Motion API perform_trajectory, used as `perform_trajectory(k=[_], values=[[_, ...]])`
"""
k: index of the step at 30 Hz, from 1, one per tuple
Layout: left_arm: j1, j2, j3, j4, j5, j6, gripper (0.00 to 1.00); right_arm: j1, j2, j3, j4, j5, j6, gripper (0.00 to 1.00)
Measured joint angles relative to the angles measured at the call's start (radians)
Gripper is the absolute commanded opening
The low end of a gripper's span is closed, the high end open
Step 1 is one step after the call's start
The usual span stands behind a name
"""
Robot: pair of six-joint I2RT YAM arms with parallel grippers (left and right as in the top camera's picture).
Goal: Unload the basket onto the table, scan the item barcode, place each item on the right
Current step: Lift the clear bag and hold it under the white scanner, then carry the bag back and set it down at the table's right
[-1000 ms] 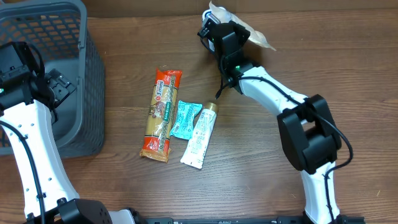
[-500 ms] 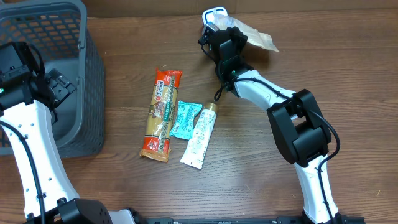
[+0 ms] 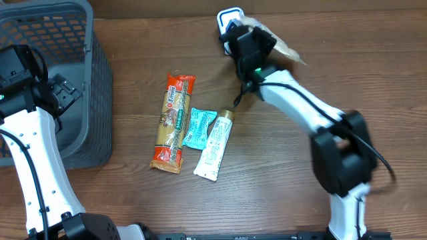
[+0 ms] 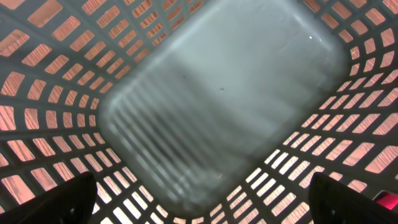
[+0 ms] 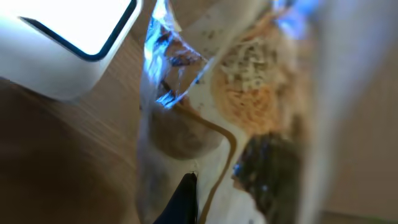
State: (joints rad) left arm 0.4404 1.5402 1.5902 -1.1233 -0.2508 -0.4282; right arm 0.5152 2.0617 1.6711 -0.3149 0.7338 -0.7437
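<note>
The item is a crinkly clear and beige food packet [image 3: 285, 47], blurred in the right wrist view [image 5: 249, 93]. My right gripper [image 3: 249, 39] is shut on it at the table's far edge. The packet hangs right beside the white scanner [image 3: 230, 16], whose bright face shows in the right wrist view's upper left [image 5: 68, 43]. One dark fingertip [image 5: 186, 196] presses against the packet's film. No barcode can be made out. My left gripper [image 3: 63, 93] is open over the grey basket [image 3: 93, 80], its fingertips [image 4: 56, 202] wide apart with nothing between them.
A long orange snack pack [image 3: 173, 123], a teal sachet [image 3: 199, 128] and a white tube [image 3: 215, 147] lie side by side mid-table. The basket's solid floor, ringed by slotted walls, fills the left wrist view and holds nothing.
My right gripper carried the packet up to the scanner, then shifted slightly right, and the arm's elbow swung out to the right. The left arm stayed still.
</note>
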Motion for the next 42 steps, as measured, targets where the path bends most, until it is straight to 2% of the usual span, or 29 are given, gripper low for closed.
perform_trajectory(k=[5,9,13,16,20,25,31,33,35,37,42], values=[[0.0,0.0,0.0,0.0,0.0,0.0,1.0,-0.044,-0.266,0.002,-0.266,-0.237,0.282,0.04],[0.0,0.0,0.0,0.0,0.0,0.0,1.0,-0.156,-0.421,0.005,-0.446,-0.493,0.528,0.04],[0.0,0.0,0.0,0.0,0.0,0.0,1.0,-0.332,-0.477,0.005,-0.599,-0.772,0.734,0.04],[0.0,0.0,0.0,0.0,0.0,0.0,1.0,-0.473,-0.476,-0.01,-0.663,-0.933,0.835,0.04],[0.0,0.0,0.0,0.0,0.0,0.0,0.99,-0.625,-0.476,-0.093,-0.594,-1.072,0.929,0.04],[0.0,0.0,0.0,0.0,0.0,0.0,1.0,-0.808,-0.475,-0.351,-0.363,-1.224,1.047,0.04],[0.0,0.0,0.0,0.0,0.0,0.0,0.99,-0.896,-0.474,-0.612,-0.166,-1.251,1.109,0.04],[0.0,0.0,0.0,0.0,0.0,0.0,0.99,-0.9,-0.474,-0.668,-0.159,-1.216,1.118,0.12],[0.0,0.0,0.0,0.0,0.0,0.0,1.0,-0.9,-0.474,-0.706,-0.184,-1.163,1.125,0.39],[0.0,0.0,0.0,0.0,0.0,0.0,1.0,-0.9,-0.474,-0.718,-0.212,-1.11,1.13,0.53],[0.0,0.0,0.0,0.0,0.0,0.0,1.0,-0.901,-0.474,-0.711,-0.251,-1.044,1.132,0.68]])
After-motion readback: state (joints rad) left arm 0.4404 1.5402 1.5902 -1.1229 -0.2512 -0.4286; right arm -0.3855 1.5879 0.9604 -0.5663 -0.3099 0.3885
